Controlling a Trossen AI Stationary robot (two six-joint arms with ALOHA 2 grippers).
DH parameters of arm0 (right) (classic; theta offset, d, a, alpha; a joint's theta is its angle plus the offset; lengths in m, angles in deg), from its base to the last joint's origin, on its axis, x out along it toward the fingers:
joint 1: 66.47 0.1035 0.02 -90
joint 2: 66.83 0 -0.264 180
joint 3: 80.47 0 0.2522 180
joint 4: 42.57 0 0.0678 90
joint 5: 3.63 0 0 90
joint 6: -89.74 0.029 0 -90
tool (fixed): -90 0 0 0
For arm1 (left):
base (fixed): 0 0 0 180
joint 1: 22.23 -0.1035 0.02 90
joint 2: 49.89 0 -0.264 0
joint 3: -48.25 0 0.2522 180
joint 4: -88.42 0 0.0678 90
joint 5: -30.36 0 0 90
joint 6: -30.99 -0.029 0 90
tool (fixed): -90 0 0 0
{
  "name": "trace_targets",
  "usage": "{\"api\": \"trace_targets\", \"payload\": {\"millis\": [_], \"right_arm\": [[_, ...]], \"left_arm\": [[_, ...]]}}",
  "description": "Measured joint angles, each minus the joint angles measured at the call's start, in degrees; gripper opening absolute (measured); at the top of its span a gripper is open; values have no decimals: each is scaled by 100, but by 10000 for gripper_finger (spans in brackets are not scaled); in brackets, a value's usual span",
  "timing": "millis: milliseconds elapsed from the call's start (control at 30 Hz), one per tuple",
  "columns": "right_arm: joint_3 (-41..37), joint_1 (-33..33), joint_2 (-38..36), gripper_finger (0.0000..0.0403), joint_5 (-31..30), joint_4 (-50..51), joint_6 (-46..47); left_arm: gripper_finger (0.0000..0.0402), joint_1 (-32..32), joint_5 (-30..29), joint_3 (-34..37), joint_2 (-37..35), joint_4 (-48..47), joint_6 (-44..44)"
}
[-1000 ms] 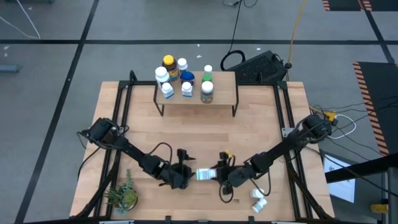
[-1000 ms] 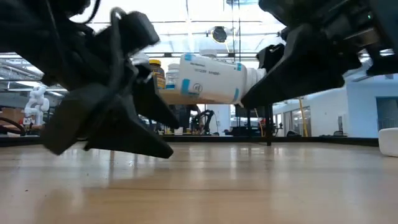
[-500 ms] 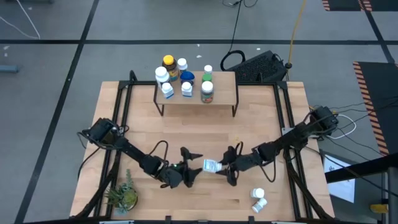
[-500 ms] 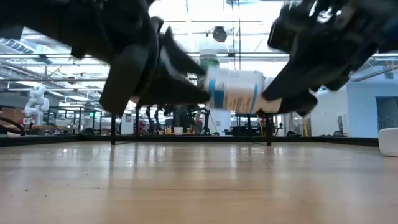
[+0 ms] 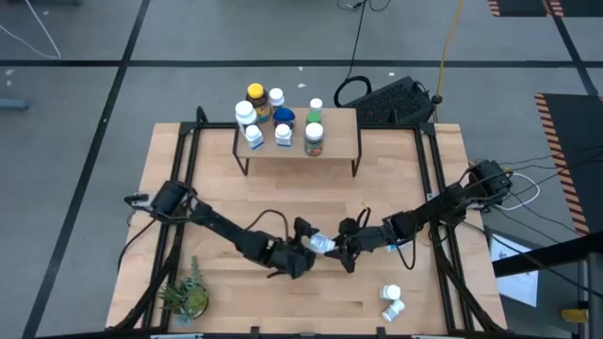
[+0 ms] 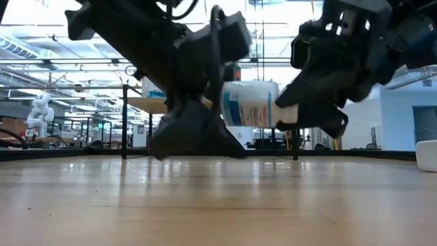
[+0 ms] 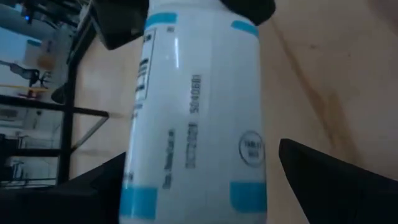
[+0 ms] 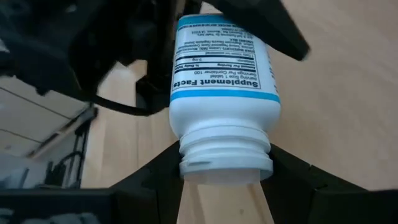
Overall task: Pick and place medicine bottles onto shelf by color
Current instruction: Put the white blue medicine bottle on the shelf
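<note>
White blue-labelled bottle [image 5: 321, 244] held sideways above counter [image 5: 396, 169], capped neck pinched in right gripper [image 5: 345, 250] fingers. Left gripper [image 5: 303, 247] fingers spread wide around its body, not yet clamped. Probably light, rigid, slick plastic; best taken across the labelled middle.

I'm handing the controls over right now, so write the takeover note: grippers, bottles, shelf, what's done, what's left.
Right gripper: shut on the cap end of the white blue-labelled bottle, held sideways above mid-table.
Left gripper: open, fingers straddling that bottle's base without clamping; a handover seems to be in progress.
Shelf: about eight bottles stand on its left part, including the amber yellow-capped bottle, the blue bottle and a green-capped one.
Left to do: finish this bottle, then the two white bottles lying near the table's front right.
</note>
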Motion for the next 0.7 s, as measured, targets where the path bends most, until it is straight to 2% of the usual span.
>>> {"api": "trace_targets", "payload": {"millis": [167,467,567,700], "right_arm": [[-1,47,6,175,19,54,29],[-85,40,2,175,-30,94,211],[-85,55,2,175,-35,90,214],[-85,80,5,175,-17,51,83]], "left_arm": [[340,48,-380,-315,284,-86,72],[337,117,-254,-831,229,-230,79],[311,107,-188,-830,236,-619,94],[245,90,-192,-830,235,-846,310]]}}
